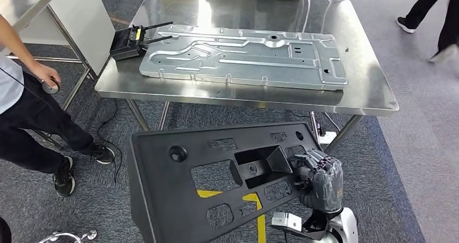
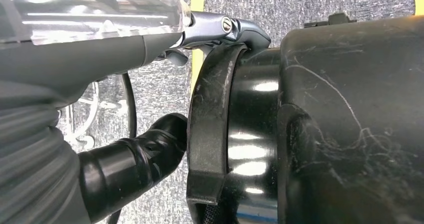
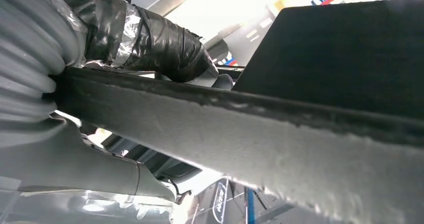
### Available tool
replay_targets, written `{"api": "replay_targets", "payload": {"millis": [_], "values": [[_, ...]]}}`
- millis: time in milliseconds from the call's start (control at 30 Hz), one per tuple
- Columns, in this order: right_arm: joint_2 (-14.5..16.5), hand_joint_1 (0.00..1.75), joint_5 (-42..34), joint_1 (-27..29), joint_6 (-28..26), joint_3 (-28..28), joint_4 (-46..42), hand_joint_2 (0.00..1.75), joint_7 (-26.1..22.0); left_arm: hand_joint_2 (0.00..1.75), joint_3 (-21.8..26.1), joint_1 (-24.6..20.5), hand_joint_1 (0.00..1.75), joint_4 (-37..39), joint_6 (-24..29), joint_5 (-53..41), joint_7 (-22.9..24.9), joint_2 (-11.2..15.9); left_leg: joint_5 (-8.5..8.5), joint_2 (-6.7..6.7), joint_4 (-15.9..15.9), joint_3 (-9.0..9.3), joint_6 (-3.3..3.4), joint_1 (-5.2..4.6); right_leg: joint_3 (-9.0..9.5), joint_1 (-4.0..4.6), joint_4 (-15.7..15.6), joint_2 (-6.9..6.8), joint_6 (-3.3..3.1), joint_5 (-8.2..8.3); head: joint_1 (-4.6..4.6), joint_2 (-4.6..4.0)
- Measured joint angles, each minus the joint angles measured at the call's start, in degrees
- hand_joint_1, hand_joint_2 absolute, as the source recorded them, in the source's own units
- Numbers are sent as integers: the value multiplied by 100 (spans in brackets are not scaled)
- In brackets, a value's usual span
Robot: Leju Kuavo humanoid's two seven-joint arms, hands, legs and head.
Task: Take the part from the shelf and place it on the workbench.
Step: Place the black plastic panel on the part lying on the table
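Observation:
I hold a large black plastic part (image 1: 216, 183) tilted in front of me, just short of the steel workbench (image 1: 368, 91). It is a wide panel with several cut-outs and a boxy recess in its middle. My right hand (image 1: 319, 178) grips its right edge, fingers curled over the front face. In the right wrist view the right hand (image 3: 125, 29) clamps the part's rim (image 3: 250, 134). The left wrist view shows my left hand (image 2: 60, 84) open beside a scratched, rounded black object, not holding the part.
On the workbench lie a big stamped silver metal plate (image 1: 243, 56) and a black box with antennas (image 1: 130, 41) at its left end. A person (image 1: 32, 107) stands at my left; another person's legs (image 1: 433, 15) pass at the far right. Yellow tape (image 1: 254, 199) marks the floor.

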Motion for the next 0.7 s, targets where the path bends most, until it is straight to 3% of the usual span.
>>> {"api": "replay_targets", "payload": {"millis": [100,133,167,200,267,333,433,500,633,667,700], "values": [[0,175,-31,7,-3,12,5,175,2,175,-1,0,0,0,-6,0,-4,-3,25,-6,-17,4,42,10,-493,-17,1044,56,31,-497,5,0],[0,175,-36,11,-3,17,12,175,2,175,-1,0,0,0,-7,0,-4,-3,24,-14,-15,3,42,9,-638,-23,1324,57,35,-566,5,0],[0,175,-40,12,-3,21,18,175,2,175,-1,0,0,0,-7,0,-4,-3,20,-25,-11,7,39,9,-695,-26,1409,57,34,-527,4,0],[0,175,-43,12,-3,24,22,175,2,175,-1,-1,0,0,-7,0,-4,-4,12,-39,-7,16,33,11,-632,-29,1253,57,28,-377,4,0],[0,175,-47,7,-3,28,25,175,2,175,-1,-4,0,0,-7,0,-3,-9,-20,-67,13,36,0,10,-260,-31,472,65,0,14,5,0],[1,175,-47,4,-3,33,28,175,2,175,-1,-3,0,0,-7,0,-3,-13,-57,-85,48,26,-54,-5,2,-11,-85,80,-32,174,3,0],[2,175,-57,3,-5,37,33,175,13,175,-1,-4,0,0,-6,0,-4,-10,-85,-89,44,10,-133,-12,32,-6,-174,83,-91,153,-1,0],[6,175,-69,-3,-5,38,32,175,25,175,-2,-4,0,0,-6,0,-5,-4,-215,-72,215,-47,-200,-10,63,-32,-207,70,-158,153,-7,0],[13,175,-86,2,-5,39,34,175,43,175,-3,-55,0,0,5,0,-51,4,-811,-45,1502,-599,-277,-17,110,-22,-215,23,-240,122,-15,0],[14,175,-86,2,-5,39,35,175,44,175,-3,-65,0,0,7,0,-52,4,-802,-41,1631,-646,-277,-21,121,-14,-213,19,-246,113,-16,0],[14,175,-86,2,-5,40,36,175,44,175,-5,-65,0,0,7,0,-42,4,-679,-36,1541,-596,-267,-21,136,-7,-210,20,-245,105,-16,0]]}}
